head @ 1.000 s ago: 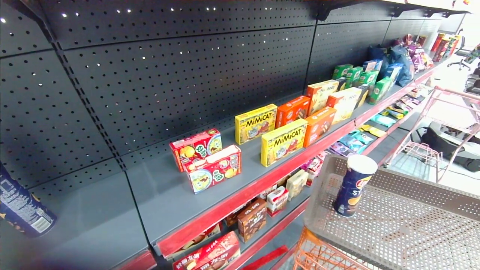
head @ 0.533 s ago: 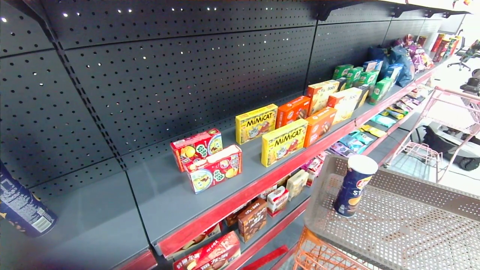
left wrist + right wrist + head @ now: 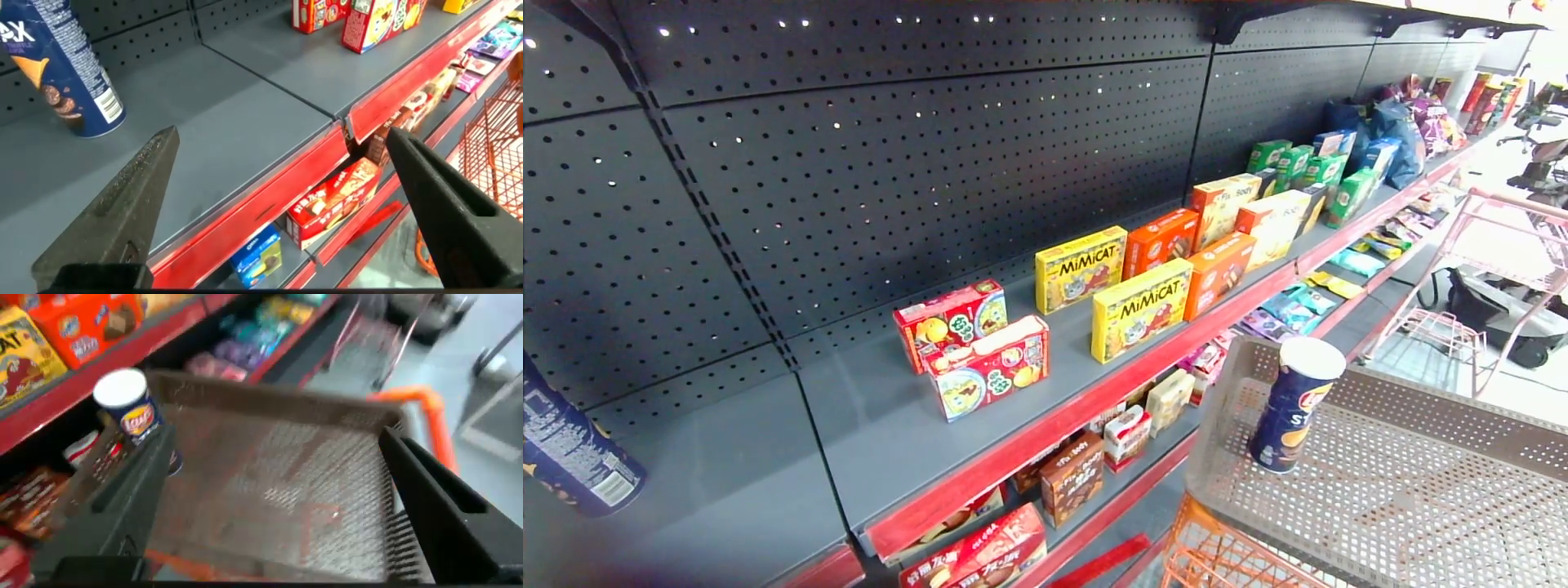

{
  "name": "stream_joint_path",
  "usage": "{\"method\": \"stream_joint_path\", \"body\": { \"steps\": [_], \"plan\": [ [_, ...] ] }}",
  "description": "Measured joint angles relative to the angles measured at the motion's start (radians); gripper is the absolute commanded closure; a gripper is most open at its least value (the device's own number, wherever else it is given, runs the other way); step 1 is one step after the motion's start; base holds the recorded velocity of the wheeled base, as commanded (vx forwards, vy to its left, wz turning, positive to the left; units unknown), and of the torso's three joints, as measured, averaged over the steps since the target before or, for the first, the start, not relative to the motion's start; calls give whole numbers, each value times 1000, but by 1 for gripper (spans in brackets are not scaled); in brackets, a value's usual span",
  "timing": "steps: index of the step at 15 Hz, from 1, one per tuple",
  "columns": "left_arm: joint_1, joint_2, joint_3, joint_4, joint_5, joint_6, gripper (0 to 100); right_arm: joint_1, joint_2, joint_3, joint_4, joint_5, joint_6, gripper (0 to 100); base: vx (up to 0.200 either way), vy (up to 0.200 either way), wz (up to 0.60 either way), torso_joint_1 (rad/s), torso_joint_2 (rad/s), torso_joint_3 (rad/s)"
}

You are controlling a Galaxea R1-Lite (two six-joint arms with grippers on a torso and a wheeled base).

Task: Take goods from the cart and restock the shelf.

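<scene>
A dark blue chip can [image 3: 1294, 404] with a white lid stands upright in the grey perforated cart basket [image 3: 1421, 498] at the lower right. A second blue can [image 3: 568, 453] stands on the grey shelf [image 3: 727, 482] at the far left. In the left wrist view my left gripper [image 3: 282, 137] is open and holds nothing, hovering over the shelf's front edge with the shelved can [image 3: 69, 73] off to one side. My right gripper [image 3: 276, 439] is open and holds nothing, above the cart basket [image 3: 286, 490], with the cart's can [image 3: 131, 404] beside one finger.
Red, yellow, orange and green snack boxes [image 3: 1131, 306] line the shelf to the right. The shelf board between the left can and the red boxes [image 3: 980, 359] is bare. Lower shelves hold more packets [image 3: 1070, 478]. The cart has an orange handle [image 3: 421, 396]. A pink cart [image 3: 1494, 269] stands farther right.
The cans, boxes and cart stand as before. Only something in the far right background has shifted.
</scene>
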Motion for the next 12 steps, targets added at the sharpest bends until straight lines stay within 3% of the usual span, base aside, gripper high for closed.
{"method": "stream_joint_path", "body": {
  "steps": [1, 4, 6, 9, 12],
  "plan": [
    [0, 0, 0, 0, 0, 0, 0, 31, 78, 39, -31, -28, 43, 0, 0, 0, 0, 0, 0, 0],
    [0, 0, 0, 0, 0, -1, 0, 103, 280, 149, -121, -144, -32, 0, 0, 0, 0, 0, 0, 0],
    [0, 0, 0, 0, 0, -1, 0, 147, 404, 162, -196, -155, -46, 0, 0, 0, 0, 0, 0, 0],
    [0, 0, 0, 0, 0, 0, 0, 210, 611, 175, -443, -157, -48, 0, 0, 0, 0, 0, 0, 0],
    [0, 0, 0, 0, 0, 0, 0, 238, 836, 169, -606, -117, -51, 0, 0, 0, 0, 0, 0, 0]
  ]
}}
